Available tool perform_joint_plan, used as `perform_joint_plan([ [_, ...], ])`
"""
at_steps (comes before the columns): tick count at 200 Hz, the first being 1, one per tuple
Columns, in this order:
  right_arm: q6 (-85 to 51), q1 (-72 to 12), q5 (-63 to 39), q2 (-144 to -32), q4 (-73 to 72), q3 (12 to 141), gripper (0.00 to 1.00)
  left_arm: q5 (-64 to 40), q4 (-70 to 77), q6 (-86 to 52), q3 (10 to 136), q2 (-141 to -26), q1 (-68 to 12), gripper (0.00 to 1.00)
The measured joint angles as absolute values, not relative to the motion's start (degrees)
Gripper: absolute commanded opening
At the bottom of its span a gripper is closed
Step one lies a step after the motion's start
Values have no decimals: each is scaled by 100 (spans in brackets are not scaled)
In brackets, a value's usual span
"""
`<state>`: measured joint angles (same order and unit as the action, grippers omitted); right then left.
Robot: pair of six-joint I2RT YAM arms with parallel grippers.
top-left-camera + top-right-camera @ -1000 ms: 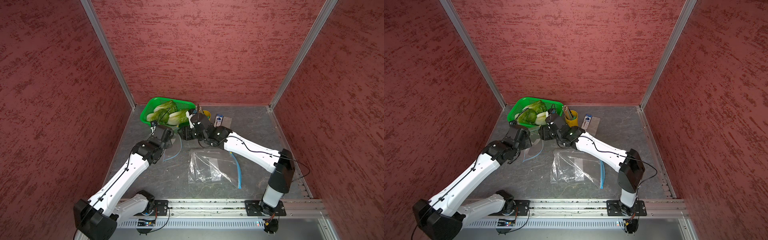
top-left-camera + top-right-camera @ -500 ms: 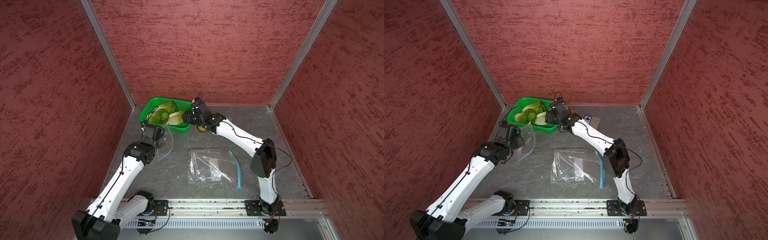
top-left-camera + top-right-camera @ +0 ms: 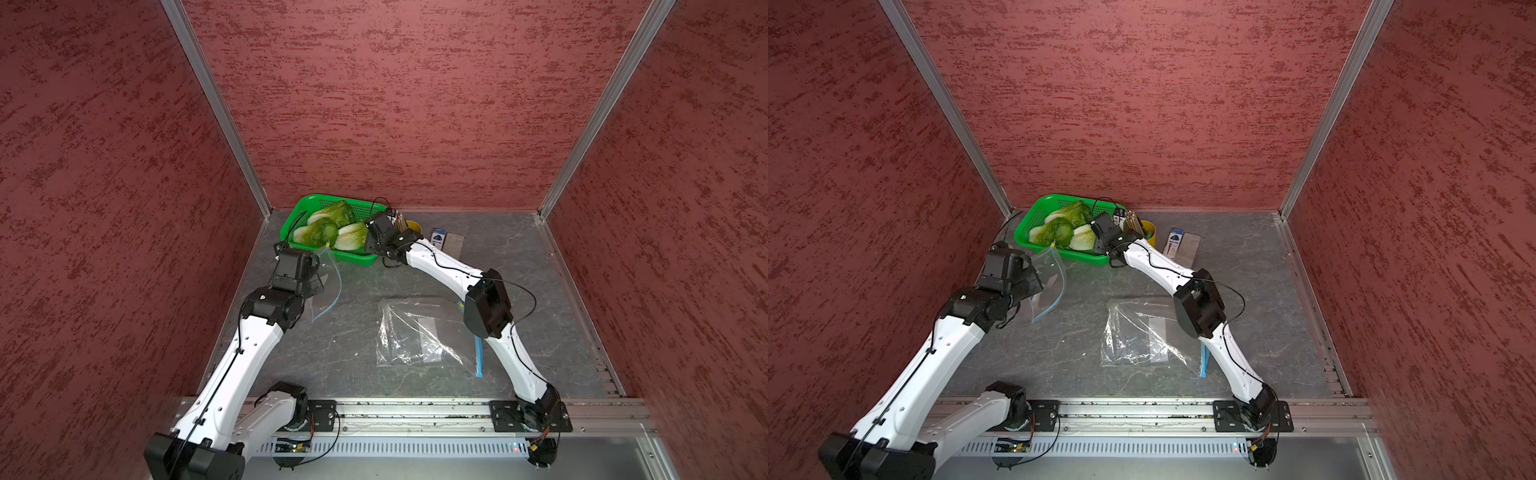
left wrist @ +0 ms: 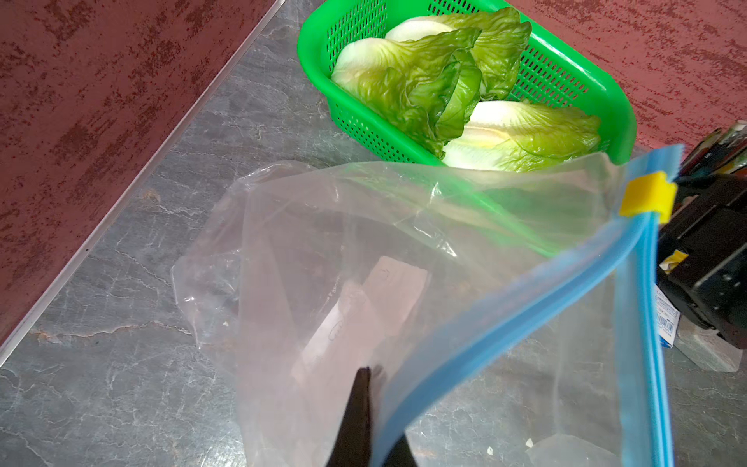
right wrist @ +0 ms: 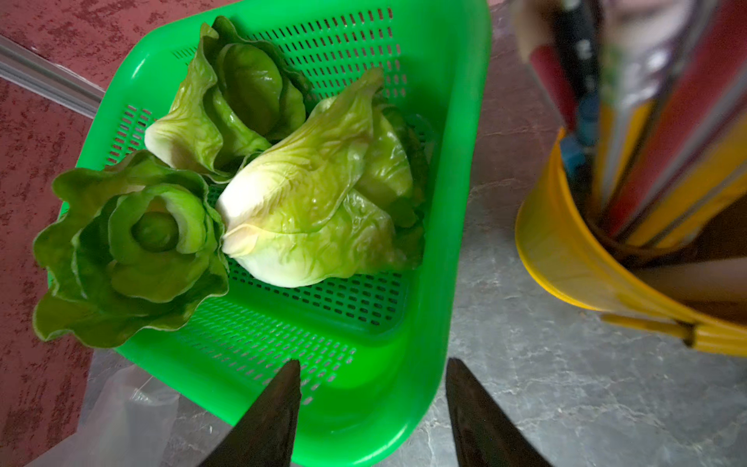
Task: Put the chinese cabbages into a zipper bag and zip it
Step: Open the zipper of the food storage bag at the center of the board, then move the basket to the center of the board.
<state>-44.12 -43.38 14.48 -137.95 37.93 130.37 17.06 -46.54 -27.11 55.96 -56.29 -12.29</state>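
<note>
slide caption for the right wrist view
Open right gripper above the green basket holding three cabbages, yellow cup beside it.

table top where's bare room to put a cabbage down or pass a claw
Bare: between the held zipper bag and the flat bag, down to the front rail; also beyond the right arm toward the side wall. Crowded: back corner with basket, yellow cup, box.

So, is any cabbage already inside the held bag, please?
No, all three cabbages lie in the basket; the held bag is empty.
</note>
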Motion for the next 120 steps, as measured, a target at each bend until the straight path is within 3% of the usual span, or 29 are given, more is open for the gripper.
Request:
perform_joint_plan([
  [120, -4346, -4329, 2036, -14298, 3894, 13323, 50, 1632, -4624, -2711, 5463, -5472, -1120, 0],
])
